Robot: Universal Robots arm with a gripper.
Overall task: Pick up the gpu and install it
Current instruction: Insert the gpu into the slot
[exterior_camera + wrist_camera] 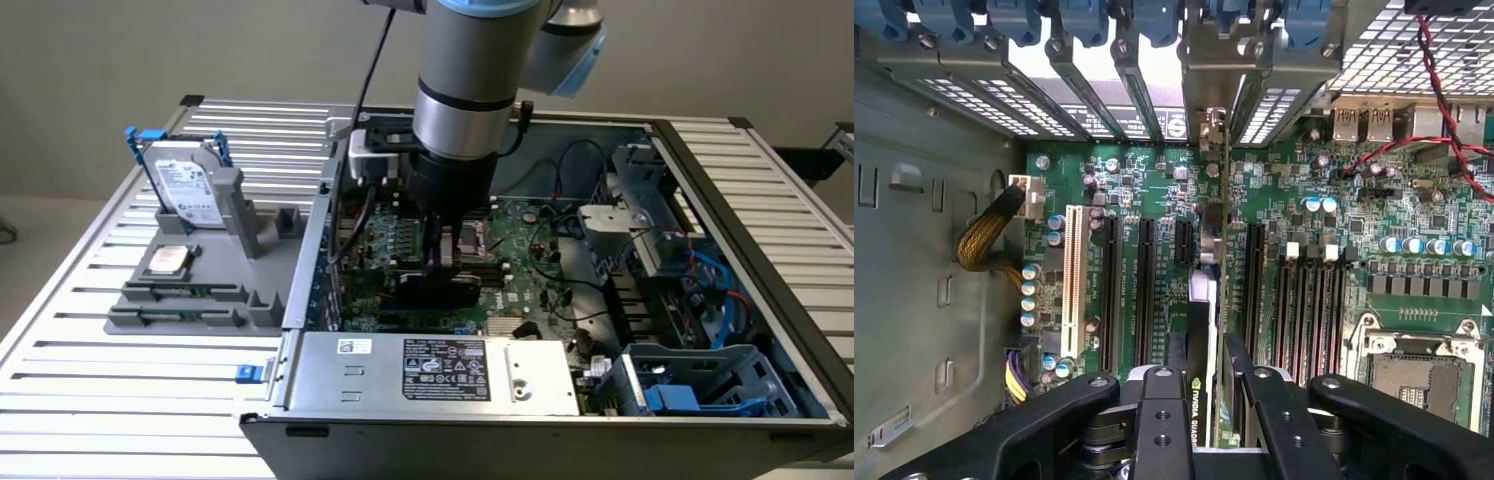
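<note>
The gripper was closed on the gpu, its black fingers clamping the card's upper edge. The card stood on edge, lowered inside the open computer case over the green motherboard, in line with a black expansion slot. Its bracket end met the rear slot covers. Beyond, on the tabletop, a grey holder carried a hard drive.

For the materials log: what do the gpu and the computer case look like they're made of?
gpu: green circuit board, apparently fibreglass laminate, with a matte black, probably plastic, shroud bearing printed lettering. Computer case: dull grey sheet metal, judging by folded edges and punched vents.
</note>
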